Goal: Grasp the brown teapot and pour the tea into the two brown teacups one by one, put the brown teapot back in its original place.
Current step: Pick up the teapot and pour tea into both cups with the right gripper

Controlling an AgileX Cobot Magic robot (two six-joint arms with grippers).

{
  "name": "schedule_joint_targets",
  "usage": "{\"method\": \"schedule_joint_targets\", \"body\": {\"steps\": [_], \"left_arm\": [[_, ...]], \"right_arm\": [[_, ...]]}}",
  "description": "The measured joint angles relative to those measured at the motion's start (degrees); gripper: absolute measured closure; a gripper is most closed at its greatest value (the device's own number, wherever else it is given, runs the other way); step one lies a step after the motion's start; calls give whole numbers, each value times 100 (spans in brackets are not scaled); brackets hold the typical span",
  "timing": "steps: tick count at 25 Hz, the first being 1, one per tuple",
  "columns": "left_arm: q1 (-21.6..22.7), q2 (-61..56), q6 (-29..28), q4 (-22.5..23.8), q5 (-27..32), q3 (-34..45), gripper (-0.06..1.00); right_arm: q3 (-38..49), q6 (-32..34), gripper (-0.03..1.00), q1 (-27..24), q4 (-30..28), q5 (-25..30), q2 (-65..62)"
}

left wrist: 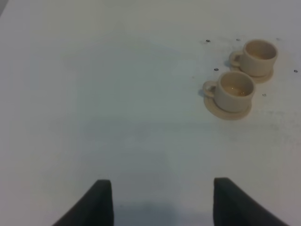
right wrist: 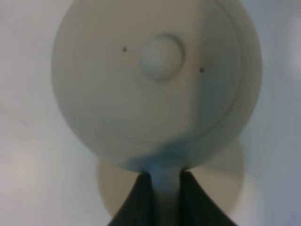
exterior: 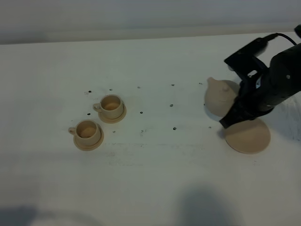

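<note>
So the right end effector [exterior: 230, 118] is pinched tight on the teapot's [exterior: 219, 96] loop handle [right wrist: 165, 188], and the teapot is over on the right side of the overhead frame, just up and left of the big saucer [exterior: 248, 136]; can't tell if it's actually off the tabletop [exterior: 155, 183]. The two cups [exterior: 87, 130] [exterior: 111, 106] sit on their little saucers at left-center, side by side. The left end effector [left wrist: 162, 202] hangs spread wide with nothing in it, cups at the upper right of its view.
</note>
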Motion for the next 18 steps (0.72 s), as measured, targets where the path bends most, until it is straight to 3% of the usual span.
{"method": "schedule_joint_targets", "body": {"steps": [10,18], "left_arm": [[0,0,0,0,0,0,47],[0,0,0,0,0,0,47]], "right_arm": [[-1186,-77,85,687,-34,239,812],[-2527,-697,85,1258,-75,703,1720]]}}
